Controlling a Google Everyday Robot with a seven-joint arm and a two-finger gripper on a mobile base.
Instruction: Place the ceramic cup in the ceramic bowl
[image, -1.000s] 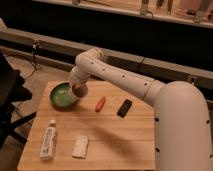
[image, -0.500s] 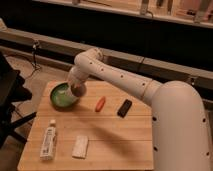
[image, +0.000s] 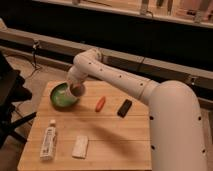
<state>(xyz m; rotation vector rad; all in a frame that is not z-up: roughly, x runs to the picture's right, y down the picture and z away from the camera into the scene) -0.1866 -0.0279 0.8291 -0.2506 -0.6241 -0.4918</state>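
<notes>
A: tool (image: 76, 89) status?
B: clamped on cup (image: 76, 90), which hangs over bowl's (image: 56, 101) right rim
A: why there?
B: lined up, I'd say, to drop it inside

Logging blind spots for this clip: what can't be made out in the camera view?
- Gripper: above the bowl's right rim, hidden by the arm's wrist; shut on the cup.
- Cup: whether it touches the bowl, blurred.
- Bowl's right side: covered by cup and wrist.
- Bottle label: too small to read.
- Table's right edge: behind the robot's body.
</notes>
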